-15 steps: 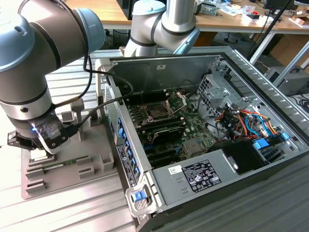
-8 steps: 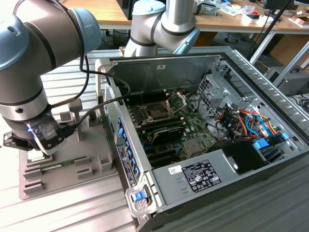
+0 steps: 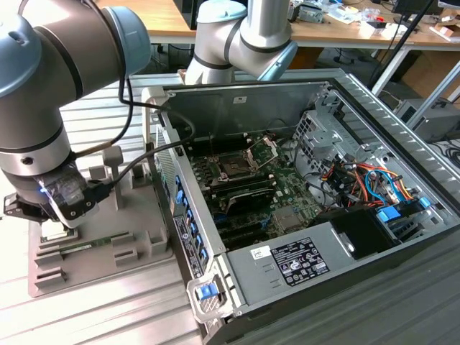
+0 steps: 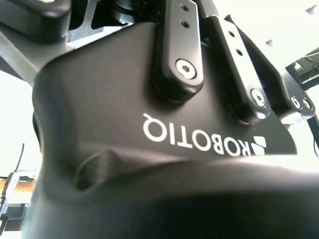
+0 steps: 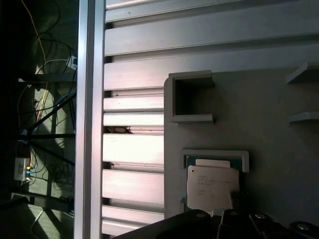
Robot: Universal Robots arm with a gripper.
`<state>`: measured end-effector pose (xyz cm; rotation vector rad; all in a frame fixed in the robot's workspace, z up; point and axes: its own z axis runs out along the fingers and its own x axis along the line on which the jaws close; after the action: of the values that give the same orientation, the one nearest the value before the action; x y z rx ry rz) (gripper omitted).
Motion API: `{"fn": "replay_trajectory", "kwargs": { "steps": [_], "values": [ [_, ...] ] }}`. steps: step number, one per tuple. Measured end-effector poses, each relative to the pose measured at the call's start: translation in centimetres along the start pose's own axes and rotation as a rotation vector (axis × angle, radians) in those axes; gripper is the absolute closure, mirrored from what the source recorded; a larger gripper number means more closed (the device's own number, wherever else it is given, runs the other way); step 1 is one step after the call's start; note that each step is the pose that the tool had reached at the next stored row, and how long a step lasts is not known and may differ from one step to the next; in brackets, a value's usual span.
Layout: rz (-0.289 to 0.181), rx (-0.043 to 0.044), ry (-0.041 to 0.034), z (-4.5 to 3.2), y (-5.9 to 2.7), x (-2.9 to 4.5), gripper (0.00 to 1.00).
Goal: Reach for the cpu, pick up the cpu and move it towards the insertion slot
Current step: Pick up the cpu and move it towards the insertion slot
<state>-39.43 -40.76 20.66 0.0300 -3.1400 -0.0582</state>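
The cpu point(image 5: 212, 186) is a small silvery square chip lying on the grey tray point(image 5: 269, 99), just below a raised grey frame with a green rim inside. In the first wrist view, dark parts of my gripper point(image 5: 234, 221) sit right at the chip's near edge. In the exterior view my gripper point(image 3: 54, 219) is low over the grey tray point(image 3: 136, 237) at that view's left, with a pale patch of the cpu point(image 3: 56, 231) beneath it. The insertion slot point(image 3: 233, 167), with its shiny metal frame, lies on the green board inside the open computer case, near that view's middle. The second wrist view shows the gripper body point(image 4: 164, 124) close up.
Raised grey blocks point(image 3: 111, 162) stand on the tray near the gripper. The case wall point(image 3: 180, 215) with blue clips rises between tray and board. Cables point(image 3: 359, 180) and a power supply point(image 3: 302, 262) fill the case's right side. Ribbed metal tabletop point(image 3: 108, 316) surrounds everything.
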Motion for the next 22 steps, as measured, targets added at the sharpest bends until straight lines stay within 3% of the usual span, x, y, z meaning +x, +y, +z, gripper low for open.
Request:
{"fn": "replay_trajectory", "kwargs": {
  "steps": [4,10,13,16,22],
  "values": [
    [0.000,-0.0001,-0.0008,-0.35,0.01,0.07,0.90],
    [0.000,0.0000,-0.0019,-0.36,0.04,1.39,0.90],
    [-0.002,0.0001,-0.0018,-0.35,0.04,1.64,0.90],
    [-0.033,0.0001,-0.0006,-0.32,0.04,1.74,0.90],
    [-0.034,0.0000,-0.0006,-0.31,0.04,1.75,0.90]
  ]
}}
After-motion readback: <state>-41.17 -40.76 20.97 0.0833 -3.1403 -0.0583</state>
